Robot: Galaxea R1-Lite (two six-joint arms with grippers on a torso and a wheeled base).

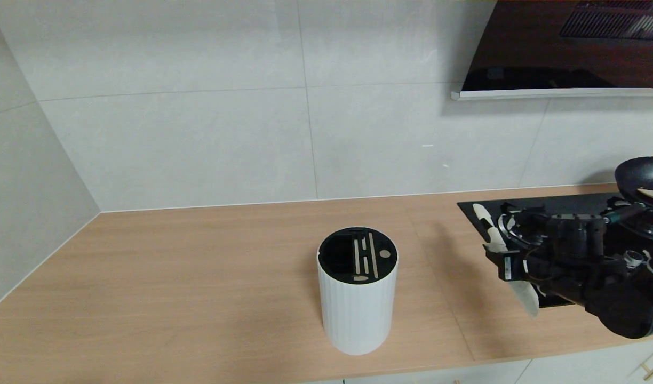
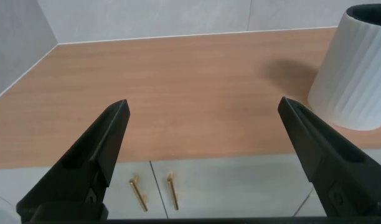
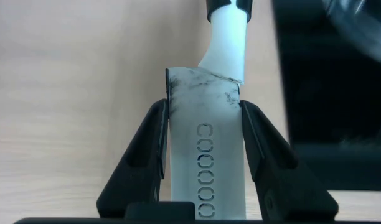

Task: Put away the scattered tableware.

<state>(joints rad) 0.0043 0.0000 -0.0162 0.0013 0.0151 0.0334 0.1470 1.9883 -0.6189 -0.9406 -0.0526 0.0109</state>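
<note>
Right wrist view: right gripper (image 3: 203, 112) clamps the knife (image 3: 208, 163), which could twist and miss a slot (image 1: 372, 256) in the holder (image 1: 357, 314); left gripper (image 2: 204, 106) gapes wide.

Counted: one white ribbed holder (image 1: 357, 304), one knife (image 3: 206, 124), one black pan (image 1: 638, 176), one cooktop (image 1: 561, 204). Two gold cabinet handles (image 2: 138, 193), (image 2: 172, 191).

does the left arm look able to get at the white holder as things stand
Probably yes: the left tool is open, the white holder stands close beside it on the counter, and nothing lies between them.
</note>
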